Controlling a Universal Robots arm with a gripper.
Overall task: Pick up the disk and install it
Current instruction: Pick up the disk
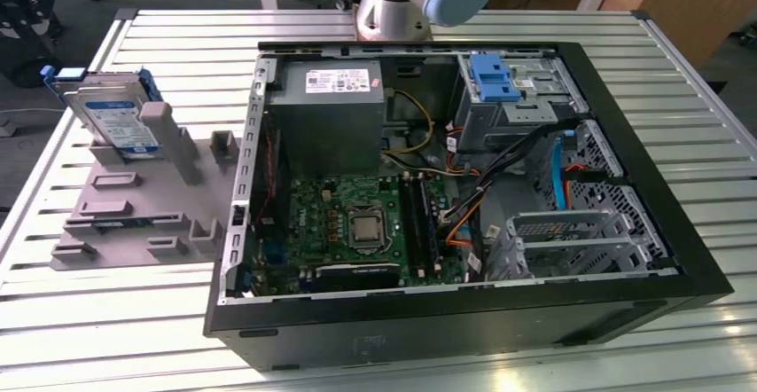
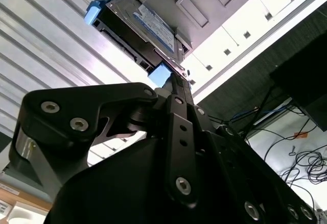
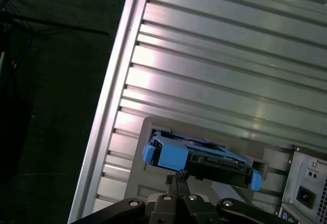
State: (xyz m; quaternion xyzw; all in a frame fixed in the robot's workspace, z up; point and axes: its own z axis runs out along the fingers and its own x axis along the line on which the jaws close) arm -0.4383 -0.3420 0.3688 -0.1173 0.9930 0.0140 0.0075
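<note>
The disk [image 1: 115,115], a silver drive with a white-and-blue label in a blue carrier frame, leans upright in a grey holder [image 1: 142,206] on the exterior view's left of the open computer case. Both wrist views show the disk [image 2: 148,25] [image 3: 204,157] standing in its holder beyond the fingertips. My gripper [image 3: 176,177] is shut, its black fingers pressed together with nothing between them. It hangs some way off from the disk and points at its blue end.
The open black computer case [image 1: 698,272] takes up the middle of the slatted metal table [image 1: 119,321]. Inside are a grey power supply box [image 1: 325,113], a motherboard [image 1: 355,223], a blue latch bracket [image 1: 491,77], cables and a metal drive cage [image 1: 580,237]. The arm's base [image 1: 396,6] stands behind the case.
</note>
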